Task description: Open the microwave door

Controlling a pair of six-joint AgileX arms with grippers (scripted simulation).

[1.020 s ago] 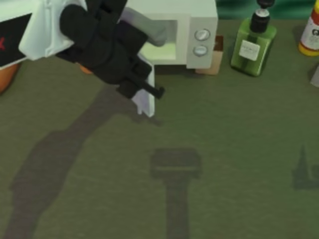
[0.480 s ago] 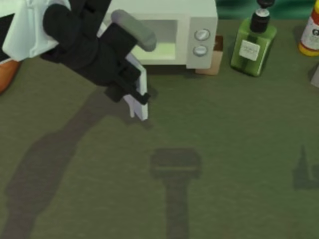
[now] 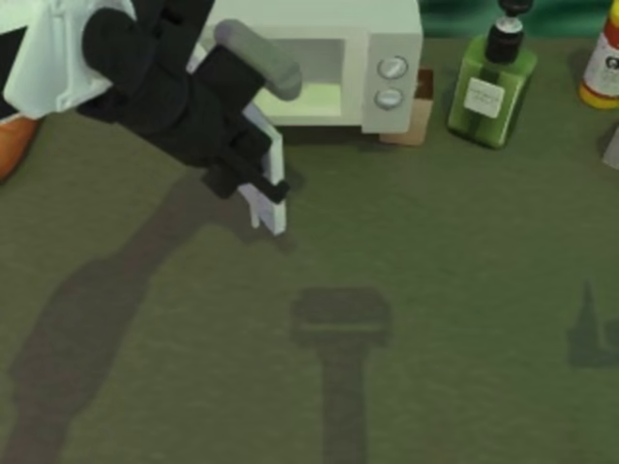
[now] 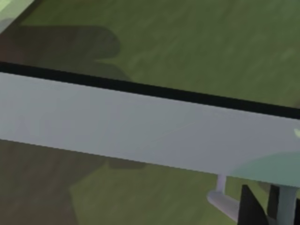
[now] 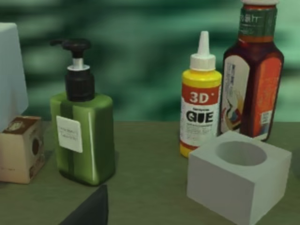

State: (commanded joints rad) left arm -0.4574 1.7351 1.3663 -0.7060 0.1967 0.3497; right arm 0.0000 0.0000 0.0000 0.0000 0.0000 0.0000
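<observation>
The left arm has moved left: left pincer (image 3: 263, 184) still clamps the swung-out microwave door (image 3: 274, 198).

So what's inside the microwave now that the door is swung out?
The microwave cavity shows only a bare pale-green floor and walls. The left arm and left gripper at the microwave door cover the cavity's left part.

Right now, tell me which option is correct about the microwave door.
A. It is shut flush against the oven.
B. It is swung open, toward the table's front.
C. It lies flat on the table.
B: in the top view the microwave door juts out from the microwave, whose cavity shows, with the left pincer at its edge.
</observation>
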